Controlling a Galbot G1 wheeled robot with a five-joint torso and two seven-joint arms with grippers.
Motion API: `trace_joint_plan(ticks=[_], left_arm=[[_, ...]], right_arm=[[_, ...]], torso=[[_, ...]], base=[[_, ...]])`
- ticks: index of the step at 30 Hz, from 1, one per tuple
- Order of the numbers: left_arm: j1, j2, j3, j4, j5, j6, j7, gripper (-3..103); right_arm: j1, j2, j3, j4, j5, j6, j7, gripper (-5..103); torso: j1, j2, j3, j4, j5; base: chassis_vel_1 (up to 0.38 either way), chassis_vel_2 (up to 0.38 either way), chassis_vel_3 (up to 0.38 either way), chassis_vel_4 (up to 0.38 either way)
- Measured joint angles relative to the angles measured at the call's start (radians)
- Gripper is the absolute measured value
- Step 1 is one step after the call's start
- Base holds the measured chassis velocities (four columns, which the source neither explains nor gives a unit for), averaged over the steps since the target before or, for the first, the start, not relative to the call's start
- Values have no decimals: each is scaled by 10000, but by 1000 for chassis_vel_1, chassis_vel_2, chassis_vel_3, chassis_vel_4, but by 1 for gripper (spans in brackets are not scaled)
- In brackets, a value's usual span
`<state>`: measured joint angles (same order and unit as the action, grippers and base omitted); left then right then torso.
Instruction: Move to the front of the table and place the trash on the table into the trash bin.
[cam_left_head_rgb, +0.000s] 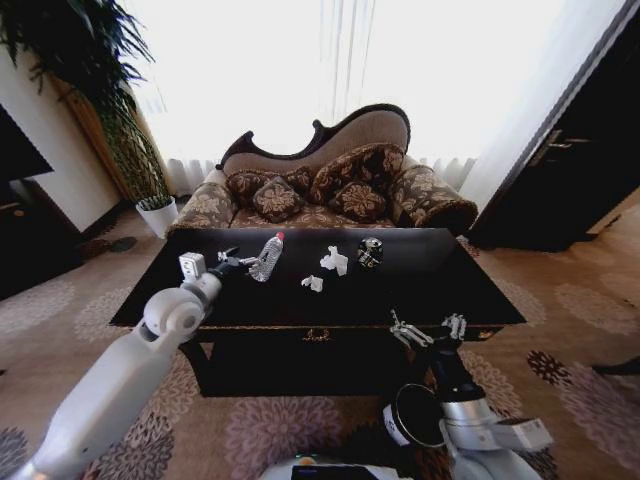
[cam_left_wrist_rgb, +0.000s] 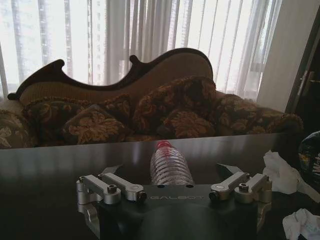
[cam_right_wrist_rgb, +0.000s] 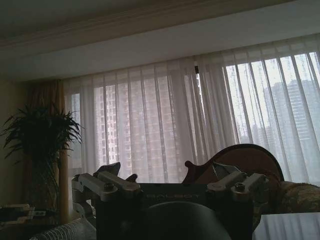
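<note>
Plastic bottle (cam_left_head_rgb: 266, 257) beyond left tool (cam_left_wrist_rgb: 170, 172) fingers

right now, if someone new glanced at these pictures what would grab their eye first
Probably the left gripper, open and reaching over the glossy dark table toward a clear plastic bottle lying on it. Beside the bottle sit white tissue lumps and a shiny black can-like item, with an ornate patterned sofa behind. The right gripper hangs open at the table's front edge, above the trash bin on the carpet.
</note>
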<state>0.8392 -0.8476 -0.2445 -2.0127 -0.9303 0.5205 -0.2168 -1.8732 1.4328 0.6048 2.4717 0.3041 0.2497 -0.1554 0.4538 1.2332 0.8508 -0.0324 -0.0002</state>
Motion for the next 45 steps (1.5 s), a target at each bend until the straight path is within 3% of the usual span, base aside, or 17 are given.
trace_joint_plan(ticks=[12,34,35,36,44,45], left_arm=[[-307,-33,644,505,244,-23,272,100],[-857,-939,1626,1578,859,-305,642,103],[-849,-937,1632,1611,870,-317,643,100],[-790,-910,1606,1614,871,-356,644,85],[-459,-706,1336,1275,863,-416,702,63],[-317,-612,1182,1106,863,-438,737,55]], right_arm=[[12,-46,-117,-164,-61,61,-47,100],[9,-127,-256,-278,163,46,-150,100],[9,-160,-235,-294,194,47,-150,100],[20,-211,-202,-342,258,48,-150,100],[56,-229,-213,-422,289,57,-150,100],[75,-215,-250,-461,289,63,-151,100]], torso=[[0,0,0,0,0],[1,0,1,-1,1],[1,0,1,-1,0],[1,0,0,-2,0],[1,0,0,-1,-2],[1,0,0,-1,-2]], base=[[0,0,0,0],[0,0,0,0],[0,0,0,0],[0,0,0,0],[0,0,0,0],[0,0,0,0]])
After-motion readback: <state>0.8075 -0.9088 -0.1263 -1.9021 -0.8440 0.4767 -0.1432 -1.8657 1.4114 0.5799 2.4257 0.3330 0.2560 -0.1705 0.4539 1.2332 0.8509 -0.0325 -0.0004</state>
